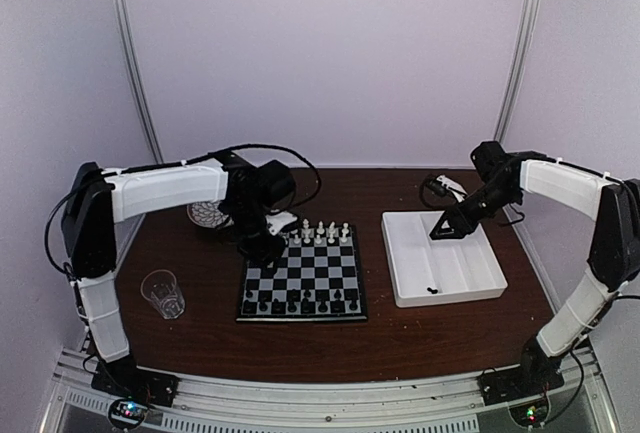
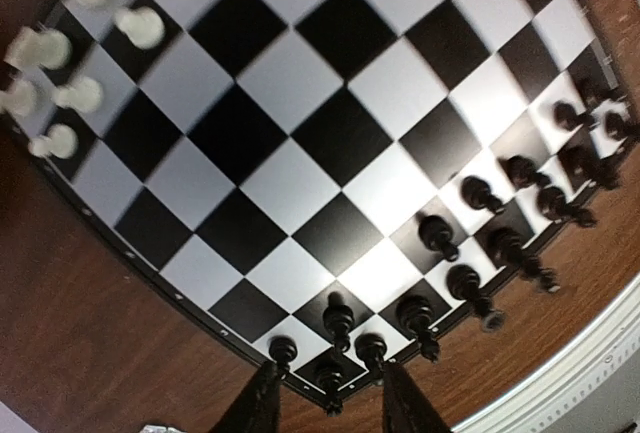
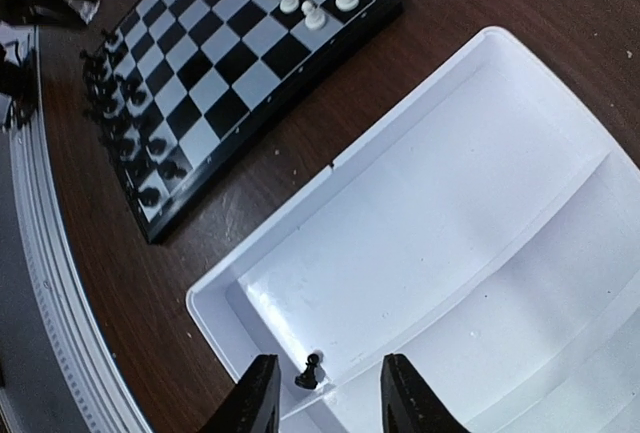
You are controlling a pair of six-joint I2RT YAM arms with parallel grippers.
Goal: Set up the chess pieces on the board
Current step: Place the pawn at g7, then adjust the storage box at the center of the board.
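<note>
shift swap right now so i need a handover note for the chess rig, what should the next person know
Left pincer: open, empty, above the board.
Right pincer: open, empty, over a lone black piece in the white tray.
Done: black pieces fill most of the near rows; the white pieces stand at the far edge.
Left: the tray piece.

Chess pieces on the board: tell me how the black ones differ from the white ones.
The black pieces are dark, the white pieces pale. Black lines the edge of the board nearest the arm bases, white the far edge. One stray black piece sits off the board in the tray; no white one shows there. Both sets stand upright in rows.
</note>
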